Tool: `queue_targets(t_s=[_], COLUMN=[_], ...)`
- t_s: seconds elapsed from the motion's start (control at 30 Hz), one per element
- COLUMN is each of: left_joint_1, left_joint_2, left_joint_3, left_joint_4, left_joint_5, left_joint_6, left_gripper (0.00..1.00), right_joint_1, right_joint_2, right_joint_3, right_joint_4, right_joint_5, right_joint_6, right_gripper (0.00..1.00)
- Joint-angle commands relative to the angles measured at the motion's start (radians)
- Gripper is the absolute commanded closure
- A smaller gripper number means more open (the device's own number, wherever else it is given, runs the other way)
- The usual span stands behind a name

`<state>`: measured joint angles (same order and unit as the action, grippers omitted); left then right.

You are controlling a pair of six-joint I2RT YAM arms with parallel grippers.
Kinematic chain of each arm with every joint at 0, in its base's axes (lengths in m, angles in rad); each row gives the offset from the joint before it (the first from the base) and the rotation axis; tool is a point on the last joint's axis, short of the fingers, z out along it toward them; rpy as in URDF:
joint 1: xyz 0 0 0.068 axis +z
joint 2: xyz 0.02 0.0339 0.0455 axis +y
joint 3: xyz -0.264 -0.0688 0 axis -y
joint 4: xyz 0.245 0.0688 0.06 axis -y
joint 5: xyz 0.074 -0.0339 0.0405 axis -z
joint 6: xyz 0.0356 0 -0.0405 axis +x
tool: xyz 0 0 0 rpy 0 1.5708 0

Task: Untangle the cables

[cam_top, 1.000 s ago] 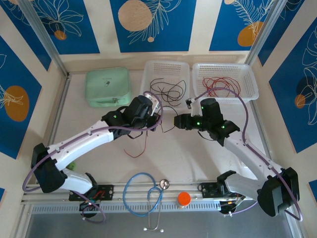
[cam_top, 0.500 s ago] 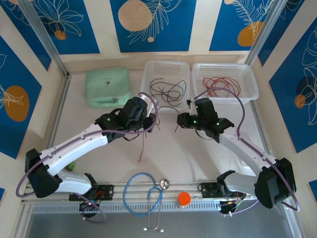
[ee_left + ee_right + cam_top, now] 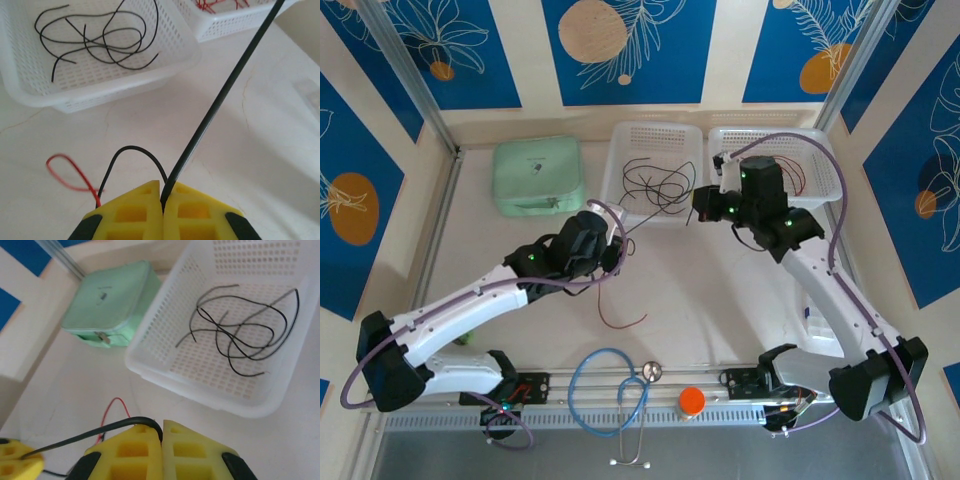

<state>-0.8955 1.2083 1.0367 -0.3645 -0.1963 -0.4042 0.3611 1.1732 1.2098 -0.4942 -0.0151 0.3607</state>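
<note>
**Left gripper** (image 3: 161, 194)
- The jaws are pressed together and nip a black cable (image 3: 220, 95) right at the tips.
- The cable leaves taut and slants off toward the table's far right.
- A small black loop arcs out beside my left finger. I cannot tell if it is the same wire.
- A red cable (image 3: 67, 172) hangs curled and slack in the air just left of the tips. I cannot tell whether it touches the fingers.

**Right gripper** (image 3: 162, 434)
- These jaws are closed too, on the other stretch of that black cable.
- The cable bends over my left fingertip and runs low to the left, to the left gripper's yellow finger.

**From above**
- The left gripper sits near the middle of the table.
- The right gripper is lifted, close to the near rims of the two baskets where they meet.
- The black cable spans the gap between the grippers.

**Surroundings**
- A white basket (image 3: 620, 150) stands at the far edge and holds loose black cables (image 3: 655, 180) in open curls.
- A second white basket (image 3: 235, 22) stands just beside it, toward the far right corner, with red cables (image 3: 210, 5) inside.
- My right arm hangs over the near part of that second basket and covers some of the red cables.
- A green case (image 3: 538, 177) lies toward the far left corner, near the first basket.
- A blue stethoscope (image 3: 610, 390) and an orange-capped thing (image 3: 691, 401) lie at the near edge, well apart from both grippers.
</note>
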Motion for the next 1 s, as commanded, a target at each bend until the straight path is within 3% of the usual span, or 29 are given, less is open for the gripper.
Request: queue_targets(t_s=[0.0,0.3,0.97], left_joint_1=[0.010,0.021,0.020], left_joint_2=[-0.031,0.031,0.028], left_joint_3=[-0.082,-0.111,-0.137], left_joint_4=[-0.114,-0.036,-0.011], left_joint_5=[-0.115,-0.118,-0.038], left_joint_6=[-0.049,-0.058,-0.103], left_gripper=[0.97,0.53,0.23], right_joint_1=[-0.084,-0.087,-0.056], right_joint_2=[0.014,0.170,0.729], right_joint_3=[0.114,0.403,0.837], right_joint_4=[0.005,-0.016,-0.032], right_joint_5=[0.061,-0.079,-0.002], right_joint_6=[-0.051,-0.051,-0.088], right_gripper=[1.00,1.00,1.00])
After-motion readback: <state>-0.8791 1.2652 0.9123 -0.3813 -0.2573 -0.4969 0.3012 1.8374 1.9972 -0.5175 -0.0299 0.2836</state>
